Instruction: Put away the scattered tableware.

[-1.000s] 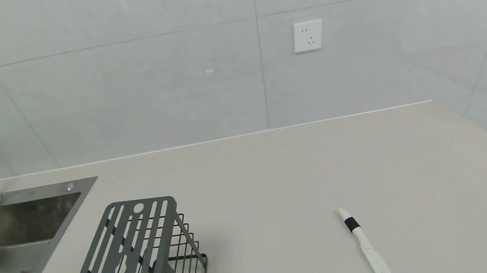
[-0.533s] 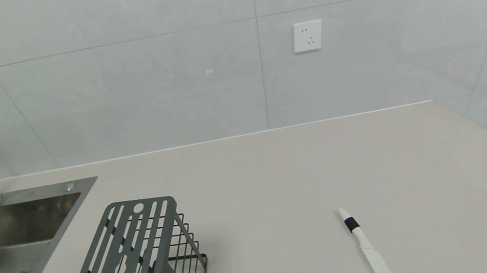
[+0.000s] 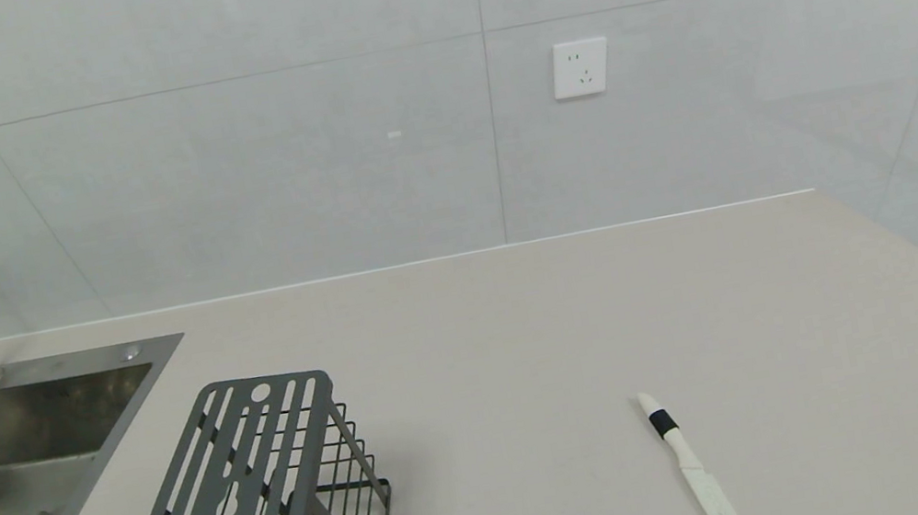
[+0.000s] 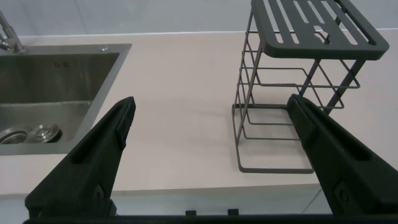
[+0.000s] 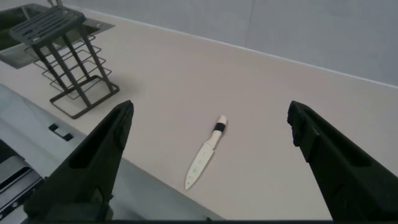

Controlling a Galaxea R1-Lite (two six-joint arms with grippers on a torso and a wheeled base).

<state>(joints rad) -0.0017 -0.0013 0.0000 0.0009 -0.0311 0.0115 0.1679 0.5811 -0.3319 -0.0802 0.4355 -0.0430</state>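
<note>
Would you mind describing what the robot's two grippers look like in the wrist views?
Both look alike. The left gripper has two matte black fingers, broad and angular at the base and tapering to blunt tips, with plain flat faces and bevelled edges. The right gripper has the same black, wedge-shaped fingers.

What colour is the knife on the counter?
The knife is white with a black band near one end; the right wrist view shows it best.
</note>
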